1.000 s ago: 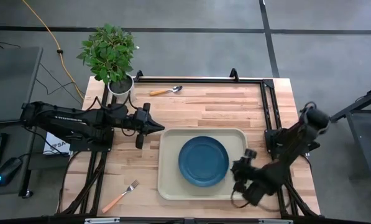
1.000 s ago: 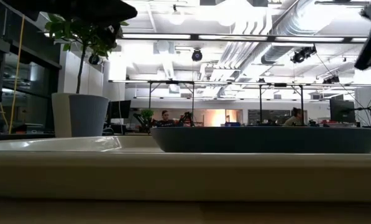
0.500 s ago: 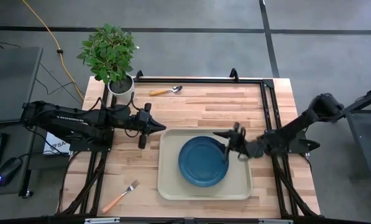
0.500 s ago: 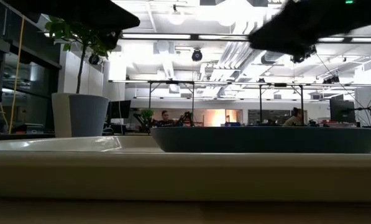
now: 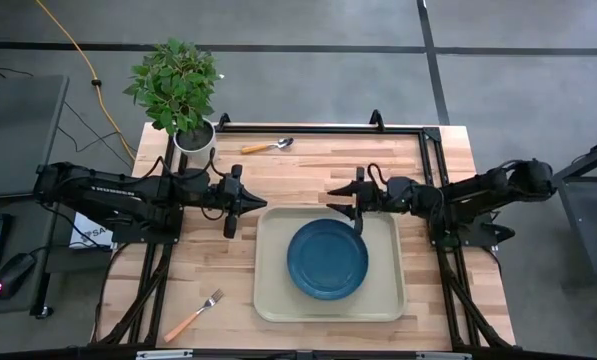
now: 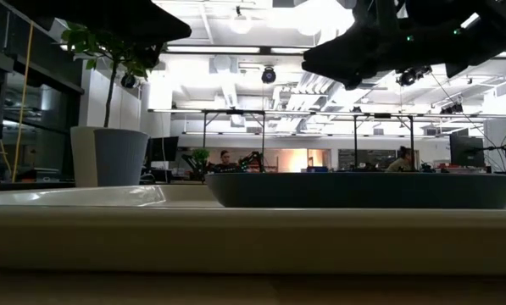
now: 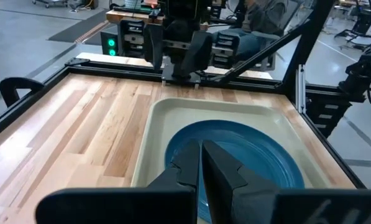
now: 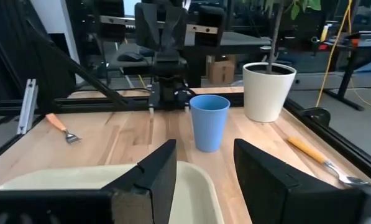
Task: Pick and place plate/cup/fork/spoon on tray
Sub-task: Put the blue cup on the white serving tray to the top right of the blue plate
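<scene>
The dark-blue plate (image 5: 327, 259) lies flat in the beige tray (image 5: 274, 300) at the table's middle. The blue cup (image 8: 209, 122) stands upright on the table beyond the tray's left rim, near the white plant pot; the left arm hides it in the high view. The spoon (image 5: 269, 146) lies at the far edge. The fork (image 5: 192, 316) lies at the near left. My right gripper (image 5: 344, 197) hovers open and empty over the tray's far rim, pointing at the cup. My left gripper (image 5: 248, 203) is shut and empty just left of the tray.
A plant in a white pot (image 5: 193, 137) stands at the far left corner, close to the cup. A black frame rail (image 5: 318, 128) runs along the far and right edges. Bare wood lies between the tray and the far rail. People sit in the room behind.
My right gripper has swung from beside the tray's near right corner up and across the tray toward the table's far and left edges, turning to point left at the cup. The plate, tray and left arm have kept still.
</scene>
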`<act>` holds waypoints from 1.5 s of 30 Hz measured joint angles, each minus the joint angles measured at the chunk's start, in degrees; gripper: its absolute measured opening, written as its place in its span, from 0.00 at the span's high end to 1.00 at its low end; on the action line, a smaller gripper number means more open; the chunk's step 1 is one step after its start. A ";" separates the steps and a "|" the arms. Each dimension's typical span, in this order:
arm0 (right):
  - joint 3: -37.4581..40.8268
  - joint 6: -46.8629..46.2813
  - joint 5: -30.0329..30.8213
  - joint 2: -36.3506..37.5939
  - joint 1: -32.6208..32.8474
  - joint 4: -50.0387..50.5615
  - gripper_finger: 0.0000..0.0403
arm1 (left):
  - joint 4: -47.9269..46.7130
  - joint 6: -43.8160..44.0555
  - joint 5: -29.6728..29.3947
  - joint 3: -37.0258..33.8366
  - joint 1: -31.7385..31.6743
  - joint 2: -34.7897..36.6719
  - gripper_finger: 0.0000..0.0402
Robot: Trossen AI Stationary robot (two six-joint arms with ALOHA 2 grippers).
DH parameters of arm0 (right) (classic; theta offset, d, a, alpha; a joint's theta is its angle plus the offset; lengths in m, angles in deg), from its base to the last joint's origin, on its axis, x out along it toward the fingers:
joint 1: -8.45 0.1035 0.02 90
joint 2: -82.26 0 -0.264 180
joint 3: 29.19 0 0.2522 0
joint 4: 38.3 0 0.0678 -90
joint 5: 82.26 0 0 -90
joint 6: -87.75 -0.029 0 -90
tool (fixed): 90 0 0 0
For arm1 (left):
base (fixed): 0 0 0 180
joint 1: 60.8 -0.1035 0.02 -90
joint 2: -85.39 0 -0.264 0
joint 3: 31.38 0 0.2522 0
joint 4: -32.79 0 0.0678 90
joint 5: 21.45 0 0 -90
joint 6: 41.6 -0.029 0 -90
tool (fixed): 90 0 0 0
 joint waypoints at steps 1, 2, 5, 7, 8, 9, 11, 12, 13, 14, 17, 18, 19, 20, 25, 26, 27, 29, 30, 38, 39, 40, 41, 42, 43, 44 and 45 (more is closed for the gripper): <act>0.00 -0.02 0.08 0.00 -0.31 0.00 0.63 | 0.00 0.02 0.00 0.00 0.00 0.00 1.00; 0.00 -0.28 0.14 0.00 -0.52 -0.17 0.63 | 0.01 0.02 -0.01 0.00 0.00 0.00 1.00; 0.00 -0.39 0.20 0.00 -0.38 -1.44 0.63 | 0.02 0.00 -0.88 0.00 0.02 0.00 1.00; 0.00 -0.32 0.18 -0.02 -0.08 -1.37 0.63 | 0.00 0.02 -2.95 0.00 0.02 0.00 1.00; 0.00 -0.13 0.16 -0.02 -0.04 -1.37 0.63 | 0.07 0.00 -3.92 0.00 0.02 -0.18 1.00; 0.00 -0.05 0.16 -0.02 -0.04 -1.24 0.63 | 0.23 -0.18 -4.75 0.00 0.01 -0.50 1.00; 0.00 0.00 0.21 -0.02 -0.08 -0.87 0.63 | 0.31 -1.08 -6.17 0.00 -0.10 -0.92 1.00; 0.00 0.02 0.23 -0.02 -0.09 -0.90 0.63 | 1.04 -1.53 -6.57 0.00 -0.29 -0.96 1.00; 0.00 0.02 0.27 -0.02 -0.12 -0.97 0.63 | 1.74 -1.52 -6.64 0.00 -0.58 -0.96 1.00; 0.00 0.03 0.53 -0.02 -0.12 -0.95 0.63 | 1.94 -1.38 -6.64 0.01 -0.81 -0.90 0.99; -0.03 0.03 1.32 -0.02 -0.12 -0.87 0.63 | -1.35 -0.57 -5.50 1.45 -1.45 -0.06 0.94; -0.04 0.05 1.33 -0.02 -0.10 -0.75 0.63 | -2.87 -0.56 -5.34 2.41 -1.55 0.16 0.92; -0.04 0.03 1.34 -0.02 -0.11 -0.67 0.63 | -4.64 -0.57 -5.31 3.33 -1.59 0.22 0.90; -0.04 0.02 1.34 -0.02 -0.10 -0.62 0.63 | -7.18 -0.55 -5.33 4.27 -1.58 0.19 0.87; -0.04 0.03 1.40 -0.02 -0.11 -0.45 0.63 | -24.49 -0.36 -12.20 10.92 -1.54 -0.40 0.68; -0.04 0.02 1.41 -0.02 -0.12 -0.45 0.63 | -28.21 -0.13 -15.46 11.99 -1.69 -0.52 0.65; -0.04 0.02 1.41 -0.02 -0.12 -0.44 0.63 | -31.62 -0.02 -19.00 13.12 -2.05 -0.75 0.62; -0.04 0.02 1.43 -0.02 -0.12 -0.40 0.63 | -36.56 1.86 -23.17 14.75 -3.96 -1.35 0.56; -0.06 0.02 1.43 -0.02 -0.11 -0.35 0.63 | -39.53 3.35 -23.44 15.09 -5.56 -1.59 0.53; -0.07 0.05 1.43 -0.02 -0.10 0.72 0.63 | -50.31 8.77 -15.45 15.13 -21.70 -7.30 0.47; -0.07 0.05 1.43 -0.02 -0.11 0.85 0.63 | -49.74 8.60 -14.46 15.13 -23.04 -8.03 0.47; -0.07 0.05 1.43 -0.04 -0.12 0.90 0.63 | -49.20 8.30 -12.82 15.13 -24.15 -8.79 0.47; -0.07 0.05 1.43 -0.04 -0.11 0.86 0.63 | -48.90 7.95 -10.62 15.13 -25.12 -9.47 0.47; -0.09 0.05 1.43 -0.03 -0.12 0.86 0.63 | -48.75 7.73 -8.40 15.13 -25.83 -10.06 0.47; -0.09 0.12 1.45 -0.04 -0.12 0.90 0.63 | -48.63 7.65 -6.33 15.13 -26.35 -10.65 0.47; -0.09 0.55 1.62 -0.04 -0.10 0.90 0.63 | -48.74 7.57 -4.89 15.13 -26.72 -11.26 0.47; -0.09 0.94 1.78 -0.04 -0.10 0.92 0.63 | -49.10 7.49 -4.33 15.13 -26.95 -11.92 0.47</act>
